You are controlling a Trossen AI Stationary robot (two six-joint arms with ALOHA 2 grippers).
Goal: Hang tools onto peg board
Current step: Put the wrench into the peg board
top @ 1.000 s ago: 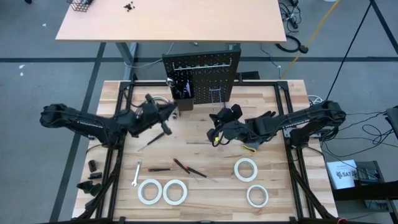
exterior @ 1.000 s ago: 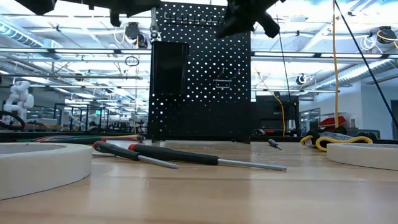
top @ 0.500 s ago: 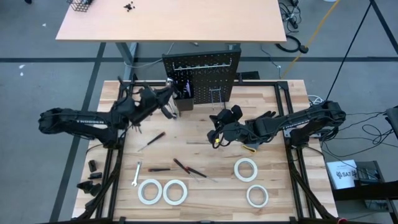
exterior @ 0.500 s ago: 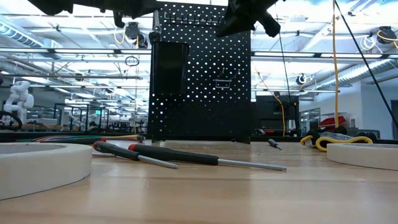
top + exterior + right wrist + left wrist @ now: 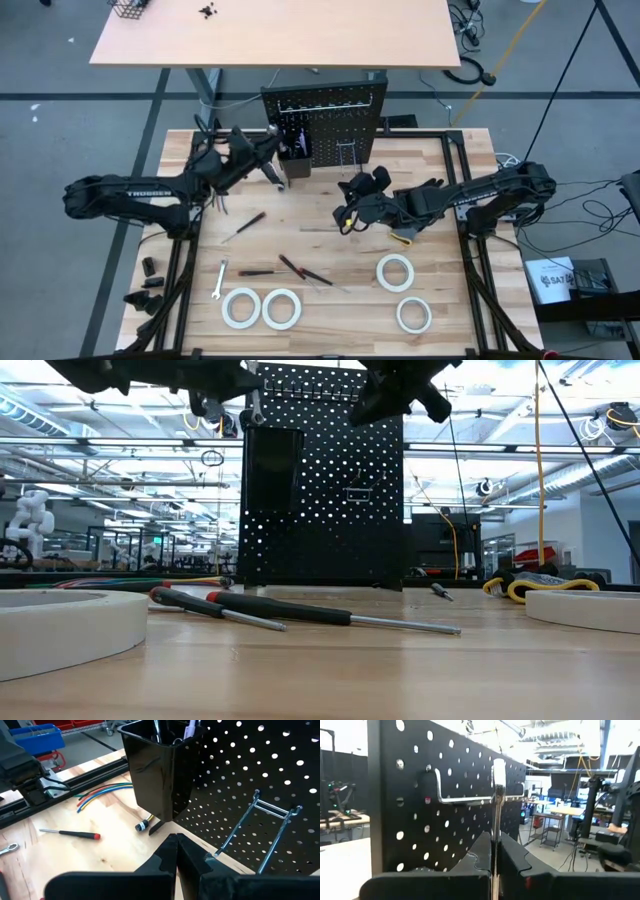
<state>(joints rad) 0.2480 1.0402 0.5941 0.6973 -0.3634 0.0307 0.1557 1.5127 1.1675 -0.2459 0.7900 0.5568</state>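
The black peg board (image 5: 325, 118) stands upright at the table's far edge, with a wire hook (image 5: 465, 799) and a black bin (image 5: 157, 765) on it. My left gripper (image 5: 495, 842) is raised at the board's left part, shut on a silver wrench (image 5: 498, 785) that shows edge-on, its head crossing the hook. My right gripper (image 5: 176, 845) hovers shut and empty in front of the board's middle (image 5: 345, 215). Screwdrivers (image 5: 300, 268), another wrench (image 5: 220, 280) and white tape rolls (image 5: 282, 308) lie flat on the table. My left gripper pinches the wrench's thin shaft (image 5: 495, 827) between its two fingers, which come about level from the table's left toward the board. The wrench sticks out beyond the fingertips, clear of the table. Whether its head (image 5: 498, 770) touches the hook I cannot tell.
A black-handled screwdriver (image 5: 245, 225) lies left of centre. A black-and-yellow flat object (image 5: 403, 238) lies under the right arm. Two more tape rolls (image 5: 395, 271) lie at the near right. Coloured wires (image 5: 102, 795) run beside the bin. Black rails frame the table.
My left gripper has swung toward the table's far edge and a little up, carrying the wrench from over the table's middle left up to the peg board's left part. It has stayed shut on the wrench. My right arm has kept still.
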